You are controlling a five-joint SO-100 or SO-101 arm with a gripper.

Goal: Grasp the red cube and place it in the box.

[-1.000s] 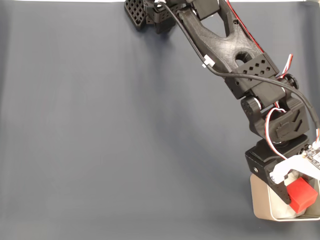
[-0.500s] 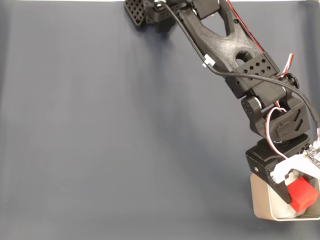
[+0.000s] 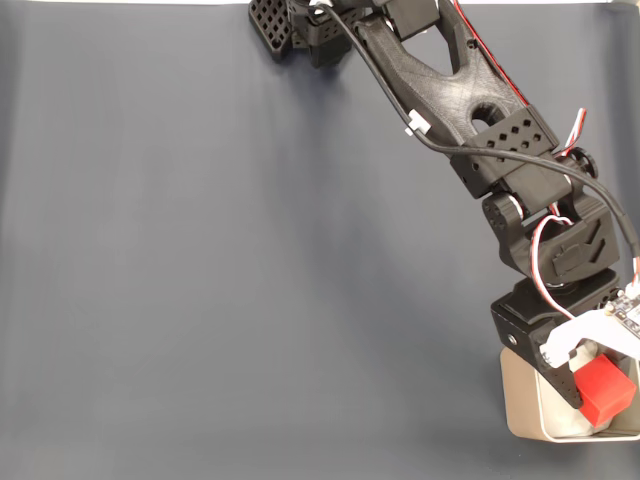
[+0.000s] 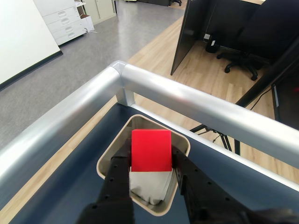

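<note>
Gripper [image 4: 150,161] of mine squeezes the red cube [image 4: 150,150] between its fingers right over the box [image 4: 108,158], so I should go down a bit and let go slowly.

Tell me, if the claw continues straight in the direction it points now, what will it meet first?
Probably the box: the claw, shut on the red cube, points into its opening, so the cube should meet the white lining first. Depth is unclear.
</note>
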